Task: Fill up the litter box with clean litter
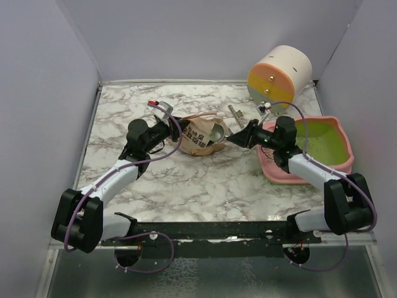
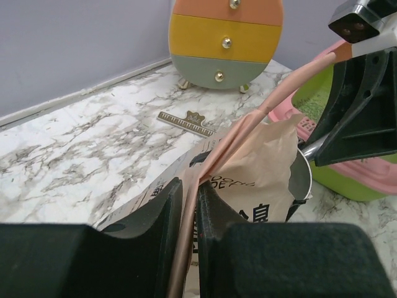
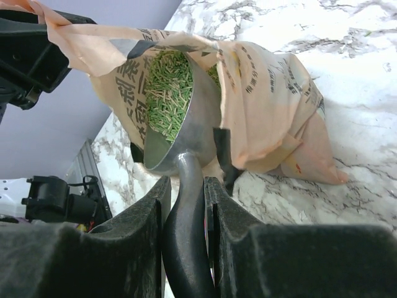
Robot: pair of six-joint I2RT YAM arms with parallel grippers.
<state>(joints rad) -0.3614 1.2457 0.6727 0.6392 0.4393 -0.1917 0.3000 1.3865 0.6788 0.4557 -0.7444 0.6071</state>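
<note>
On the left, our left gripper (image 2: 189, 211) is pressed together on the pinkish strap handle of the tan paper bag with printed lettering (image 3: 267, 93), lifting the strap so the bag's mouth gapes open where it lies near the middle of the white grey-veined marble table (image 1: 205, 186). Inside that mouth sits the silver metal scoop with a dark handle (image 3: 198, 115), its bowl loaded with the clean litter (image 3: 162, 93), which shows in the right wrist view as short, pale green pellets heaped in a loose, dull pile, with more of the same behind it in the bag. Our right gripper (image 3: 185, 186) pinches the scoop's handle firmly between both fingers, just beside the bag's opening. Further right, the shallow pink plastic litter box with a lime-green inside and a wavy rim (image 1: 325, 144) rests near the table's right edge, close to the bag but apart from it. From above its green floor looks smooth, and we cannot make out any pellets on it. We judge the task to be at an early stage: a scoopful is gathered, but it has yet to be carried across and tipped in, and several more loads are likely needed.
</note>
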